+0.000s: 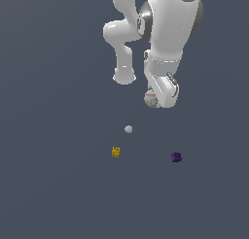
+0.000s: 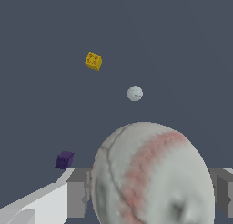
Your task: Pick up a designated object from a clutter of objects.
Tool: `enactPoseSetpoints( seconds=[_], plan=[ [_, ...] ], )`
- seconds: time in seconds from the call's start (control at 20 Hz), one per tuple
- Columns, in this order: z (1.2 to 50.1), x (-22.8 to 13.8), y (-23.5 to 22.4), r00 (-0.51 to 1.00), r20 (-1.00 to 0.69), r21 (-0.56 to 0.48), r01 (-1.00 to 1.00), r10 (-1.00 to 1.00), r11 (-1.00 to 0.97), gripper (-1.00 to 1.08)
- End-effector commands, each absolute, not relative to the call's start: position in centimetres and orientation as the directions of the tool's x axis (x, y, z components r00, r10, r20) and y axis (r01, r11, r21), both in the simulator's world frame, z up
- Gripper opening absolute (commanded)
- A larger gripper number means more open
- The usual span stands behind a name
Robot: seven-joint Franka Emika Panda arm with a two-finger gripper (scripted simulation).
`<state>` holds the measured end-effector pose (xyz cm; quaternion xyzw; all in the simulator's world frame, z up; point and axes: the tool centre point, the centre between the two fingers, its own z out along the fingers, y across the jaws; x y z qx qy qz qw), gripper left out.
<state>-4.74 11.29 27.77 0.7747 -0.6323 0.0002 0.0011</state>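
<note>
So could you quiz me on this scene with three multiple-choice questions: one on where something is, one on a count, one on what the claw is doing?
1. Where is the baseball?
A. between the claw's fingers
B. beside the yellow block
C. on top of the purple cube

2. How many small objects lie apart from the claw?
A. one
B. three
C. five

3. What state is the claw in?
A. wide open, nothing in it
B. out of sight
C. shut on the baseball

Answers:
1 A: the wrist view shows a finger on each side of the ball.
2 B: the grey ball, yellow block and purple cube sit separately.
3 C: both fingers press against the ball's sides.
</note>
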Motion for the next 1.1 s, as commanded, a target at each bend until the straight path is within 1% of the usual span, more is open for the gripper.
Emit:
enactPoseSetpoints(
  seconds=[0.0, 0.55, 0.8, 1.05],
  plan=[
    [30.2, -6.2, 12.1, 0.2, 0.003, -0.001, -0.98, -0.98, -0.2, -1.0],
    [39.0, -11.4, 15.4, 0.2, 0.003, -0.001, -0.98, -0.98, -0.2, -1.0],
    [41.5, -12.7, 16.4, 0.201, 0.002, 0.0, -0.98, -0.98, -0.201, -1.0],
    [42.9, -13.4, 17.0, 0.201, 0.001, 0.0, -0.98, -0.98, -0.201, -1.0]
  ],
)
